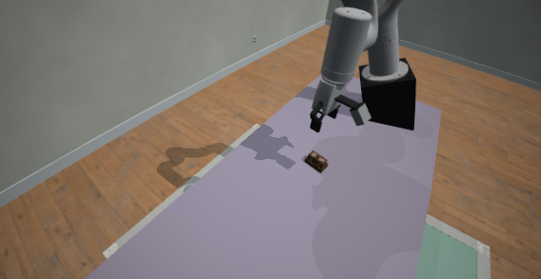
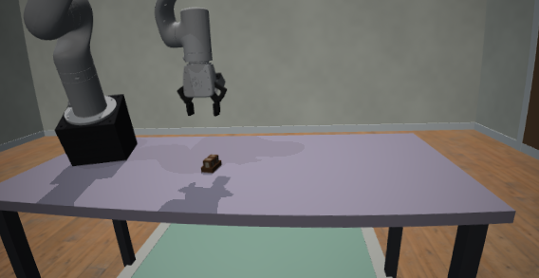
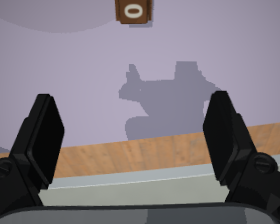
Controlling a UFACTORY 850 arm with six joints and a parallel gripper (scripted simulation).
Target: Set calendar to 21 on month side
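The small brown calendar tray (image 1: 317, 169) (image 2: 206, 169) rests on the table. Two brown cubes sit side by side in it, the nearer cube (image 1: 322, 160) and the farther cube (image 1: 313, 155) in the top view. Their front digits and the month's name are too small to read. In the wrist view one cube (image 3: 133, 11) shows a pale 0 on its top face, lying sideways, at the upper edge; the other cube is out of that view. My gripper (image 1: 326, 119) (image 2: 203, 113) (image 3: 133, 110) is wide open and empty, high above the table and off to one side of the tray.
The lilac table (image 1: 229, 212) (image 2: 356, 178) (image 3: 31, 75) carries the tray and shadows of the arm. The arm's black base block (image 1: 390, 103) (image 2: 97, 138) stands at one end. In the wrist view the table's edge and wooden floor (image 3: 106, 157) lie beyond the fingers.
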